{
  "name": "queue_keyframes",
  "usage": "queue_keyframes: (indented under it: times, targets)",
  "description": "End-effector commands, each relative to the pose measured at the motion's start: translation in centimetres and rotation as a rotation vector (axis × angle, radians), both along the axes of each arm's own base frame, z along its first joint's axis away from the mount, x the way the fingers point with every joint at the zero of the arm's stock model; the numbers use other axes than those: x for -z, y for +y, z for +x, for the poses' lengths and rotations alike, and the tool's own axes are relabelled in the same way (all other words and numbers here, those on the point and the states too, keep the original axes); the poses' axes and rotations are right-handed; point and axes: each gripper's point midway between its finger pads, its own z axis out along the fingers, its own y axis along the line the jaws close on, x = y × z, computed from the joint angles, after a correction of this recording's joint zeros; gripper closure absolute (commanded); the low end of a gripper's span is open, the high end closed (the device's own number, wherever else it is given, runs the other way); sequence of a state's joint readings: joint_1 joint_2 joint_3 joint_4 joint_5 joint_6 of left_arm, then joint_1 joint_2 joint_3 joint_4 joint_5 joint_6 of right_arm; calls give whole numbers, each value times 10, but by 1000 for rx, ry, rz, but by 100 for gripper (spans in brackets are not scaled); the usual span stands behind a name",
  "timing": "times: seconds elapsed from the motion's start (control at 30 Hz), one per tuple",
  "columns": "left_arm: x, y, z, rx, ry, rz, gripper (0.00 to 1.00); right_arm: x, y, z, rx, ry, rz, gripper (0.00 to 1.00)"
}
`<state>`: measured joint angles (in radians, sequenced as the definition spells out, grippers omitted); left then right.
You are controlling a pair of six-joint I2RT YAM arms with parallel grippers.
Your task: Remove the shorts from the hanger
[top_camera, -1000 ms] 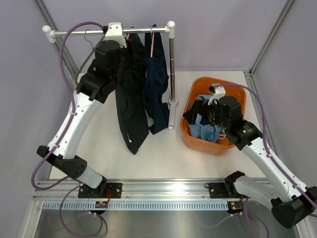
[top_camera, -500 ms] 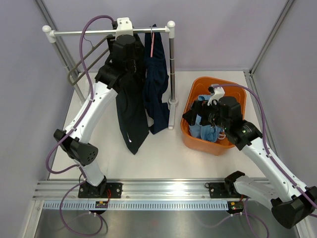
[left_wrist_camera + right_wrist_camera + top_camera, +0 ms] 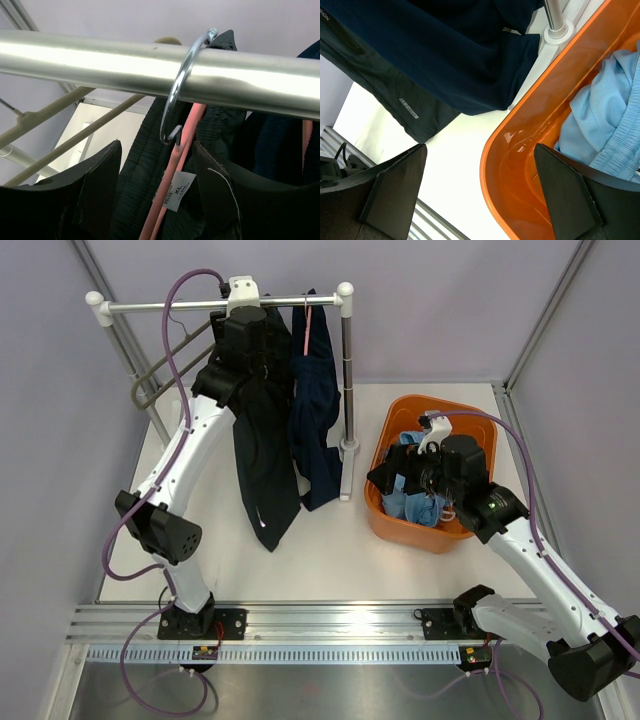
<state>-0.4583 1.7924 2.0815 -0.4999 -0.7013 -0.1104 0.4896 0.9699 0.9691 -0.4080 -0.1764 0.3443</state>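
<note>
Black shorts [image 3: 265, 455] and dark navy shorts [image 3: 316, 410] hang from the rail [image 3: 170, 306] on pink hangers. In the left wrist view the metal hook [image 3: 181, 87] sits over the rail [image 3: 100, 60], with the pink hanger [image 3: 172, 187] and the black waistband [image 3: 142, 170] below. My left gripper [image 3: 157, 197] is open, one finger on each side of that hanger and waistband; from the top it [image 3: 258, 332] is just under the rail. Light blue shorts [image 3: 415, 502] lie in the orange basket [image 3: 445, 407]. My right gripper [image 3: 480, 192] is open and empty over the basket's left rim [image 3: 492, 165].
An empty beige hanger [image 3: 150, 388] hangs at the rail's left part. The rack's upright post [image 3: 347, 380] stands between the navy shorts and the basket. Frame struts [image 3: 540, 330] rise at the table's back corners.
My left arm has swung its wrist to the right along the rail, over the black shorts' hanger, and its elbow has moved in. The right arm has not moved.
</note>
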Motion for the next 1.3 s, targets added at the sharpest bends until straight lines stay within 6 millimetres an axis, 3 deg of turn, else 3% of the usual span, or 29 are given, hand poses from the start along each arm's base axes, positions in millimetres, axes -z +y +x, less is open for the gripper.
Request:
queue_keyframes:
  times: [0.0,0.23,0.27,0.33,0.37,0.5,0.7,0.97,1.13,1.27]
  targets:
    - [-14,-9,8,48,-58,-52,38,-10,3,3,-15,-43,22,3]
    - [-9,-18,15,103,-50,-66,55,-7,4,4,-20,-37,18,3]
    - [-9,-20,15,109,-51,-68,64,-8,5,3,-21,-38,21,3]
    - [-8,-20,15,114,-47,-66,72,-8,5,4,-20,-38,21,3]
    - [-9,-20,15,114,-48,-65,83,-8,5,4,-20,-37,20,3]
    - [-15,-21,12,129,-58,-67,100,-6,6,5,-22,-32,19,3]
    - [-41,-19,-2,165,-100,-74,100,-5,6,6,-23,-29,16,3]
    - [-82,-10,-37,214,-169,-87,100,-3,5,8,-16,-29,7,3]
    - [-81,-7,-51,226,-137,-83,100,-3,4,9,-12,-30,2,3]
    - [-64,-8,-60,240,-76,-99,100,-2,4,9,-12,-28,-4,3]
